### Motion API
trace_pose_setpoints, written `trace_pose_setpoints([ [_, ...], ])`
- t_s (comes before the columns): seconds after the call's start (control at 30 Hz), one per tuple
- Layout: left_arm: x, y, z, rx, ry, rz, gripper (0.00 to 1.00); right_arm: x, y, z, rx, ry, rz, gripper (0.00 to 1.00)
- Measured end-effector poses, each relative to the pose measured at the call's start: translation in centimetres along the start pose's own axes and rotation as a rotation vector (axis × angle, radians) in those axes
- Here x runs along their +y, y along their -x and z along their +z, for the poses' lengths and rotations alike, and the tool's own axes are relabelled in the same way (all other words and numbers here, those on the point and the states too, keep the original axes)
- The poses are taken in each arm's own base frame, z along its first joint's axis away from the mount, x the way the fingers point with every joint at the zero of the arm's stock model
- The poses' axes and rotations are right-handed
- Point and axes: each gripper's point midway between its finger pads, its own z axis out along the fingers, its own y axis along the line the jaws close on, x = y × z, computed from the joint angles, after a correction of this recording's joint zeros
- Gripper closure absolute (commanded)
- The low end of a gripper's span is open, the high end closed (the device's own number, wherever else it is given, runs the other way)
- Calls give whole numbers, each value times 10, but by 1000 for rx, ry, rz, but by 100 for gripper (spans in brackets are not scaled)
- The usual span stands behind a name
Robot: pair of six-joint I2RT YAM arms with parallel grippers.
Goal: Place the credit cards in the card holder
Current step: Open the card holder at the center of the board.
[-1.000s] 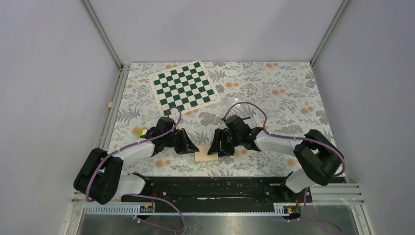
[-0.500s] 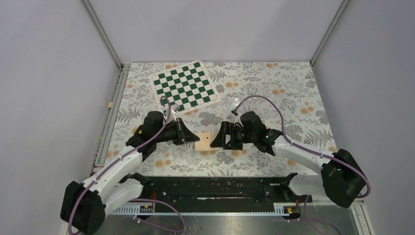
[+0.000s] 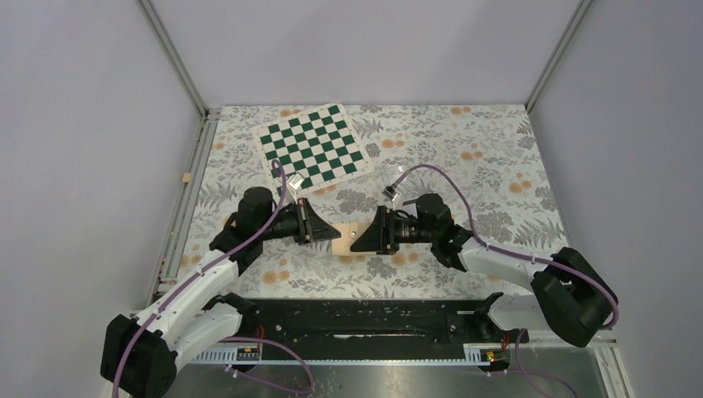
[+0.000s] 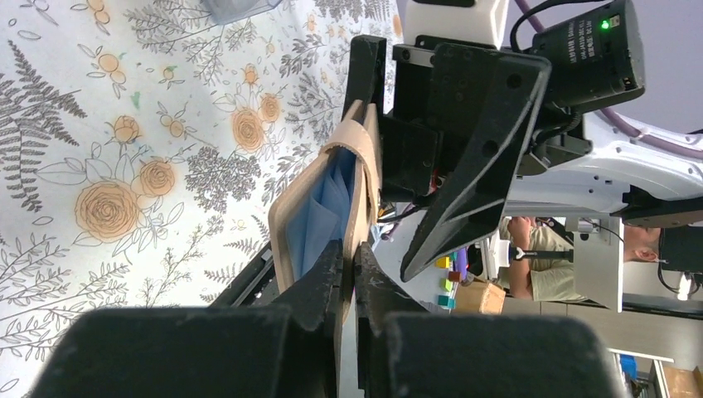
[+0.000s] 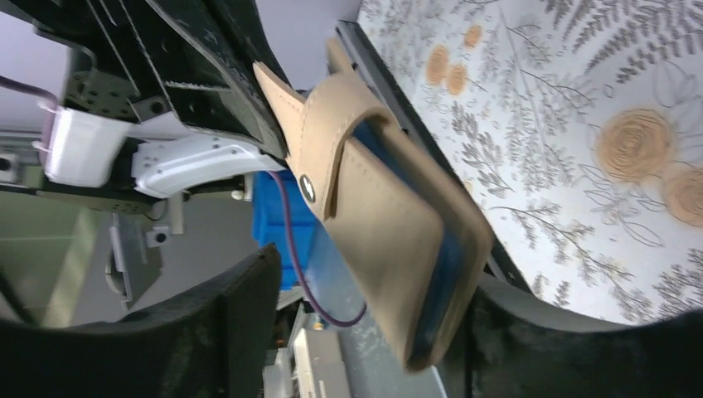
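The tan card holder (image 3: 346, 239) hangs in the air between my two grippers, over the near middle of the table. My left gripper (image 4: 348, 249) is shut on one tan flap of the card holder (image 4: 365, 166), whose light-blue inside (image 4: 327, 207) gapes open. My right gripper (image 5: 377, 269) stands open, its fingers straddling the far end of the card holder (image 5: 381, 215); one finger is close to it, the other well apart. A snap button (image 5: 307, 186) shows on the strap. No separate credit cards can be made out; they are hidden or out of view.
A green-and-white chessboard (image 3: 311, 148) lies at the back left of the flowered cloth. A small tan block (image 3: 187, 177) sits on the left rail. A pale clear object (image 3: 396, 189) lies just behind my right arm. The black base rail (image 3: 365, 319) runs along the near edge.
Both arms have reached forward and carried the card holder up off the cloth, away from the near edge. The right gripper's jaws opened wide, then narrowed a little.
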Motion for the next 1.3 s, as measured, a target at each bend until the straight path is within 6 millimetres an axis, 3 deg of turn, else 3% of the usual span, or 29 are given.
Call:
trace_pose_setpoints([
  [0.1, -5, 2, 0, -4, -20, 4, 100, 10, 4, 3, 0, 55, 12, 54],
  [0.2, -9, 2, -1, -5, -35, 7, 98, 17, 6, 3, -4, 84, 23, 78],
  [0.23, -9, 2, -1, -4, -37, 8, 91, 18, 7, 3, -5, 90, 20, 83],
  [0.27, -9, 2, -1, -4, -36, 8, 78, 20, 7, 3, -3, 97, 24, 86],
  [0.33, -8, 2, -2, -1, -26, 17, 59, 21, 6, 3, 4, 104, 27, 91],
  [0.47, -6, 7, -10, -28, 54, 51, 46, 20, 5, 3, 7, 98, 25, 100],
  [0.67, -25, 33, -31, -132, 143, 151, 44, 16, 2, -3, -5, 55, -15, 100],
  [0.77, -34, 34, -34, -137, 129, 169, 44, 16, 2, -8, -19, 36, -49, 100],
  [1.3, -61, 4, 6, 27, -98, 76, 50, 12, 1, -12, -30, 8, -80, 100],
])
